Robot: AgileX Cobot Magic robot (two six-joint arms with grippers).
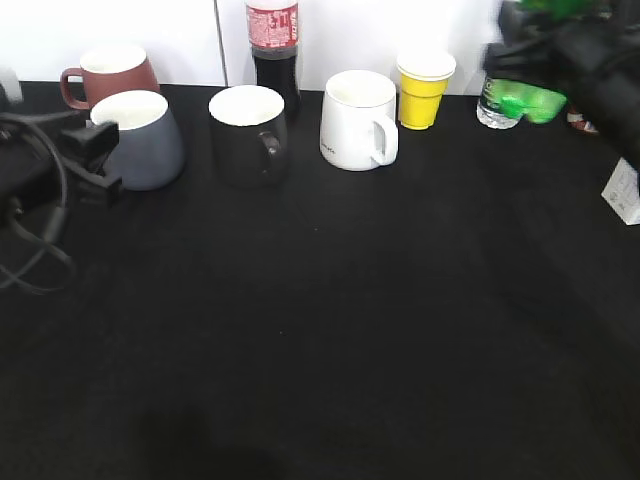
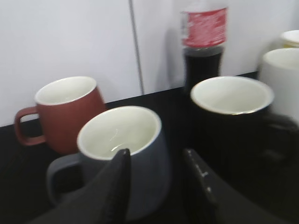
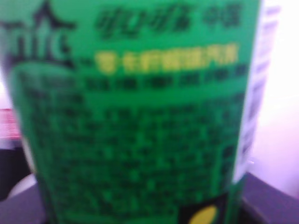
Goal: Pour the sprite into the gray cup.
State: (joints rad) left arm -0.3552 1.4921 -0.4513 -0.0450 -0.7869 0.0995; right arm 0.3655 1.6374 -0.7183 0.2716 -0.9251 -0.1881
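The gray cup [image 1: 145, 140] stands upright at the back left of the black table; its white inside looks empty in the left wrist view [image 2: 117, 130]. My left gripper [image 1: 98, 160] is open right beside it, its two fingers [image 2: 156, 156] level with the cup's left side. The sprite [image 1: 520, 100] is held up in my right gripper at the back right, partly hidden by my blurred right arm [image 1: 575, 50]. Its green label [image 3: 140, 116] fills the right wrist view from very close, and the right fingers show at the bottom corners there.
Along the back stand a reddish-brown mug [image 1: 110, 72], a black mug [image 1: 248, 130], a cola bottle [image 1: 273, 50], a white mug [image 1: 355, 120] and a yellow paper cup [image 1: 425, 88]. A white box [image 1: 625, 190] sits at the right edge. Cables [image 1: 30, 230] hang at the left.
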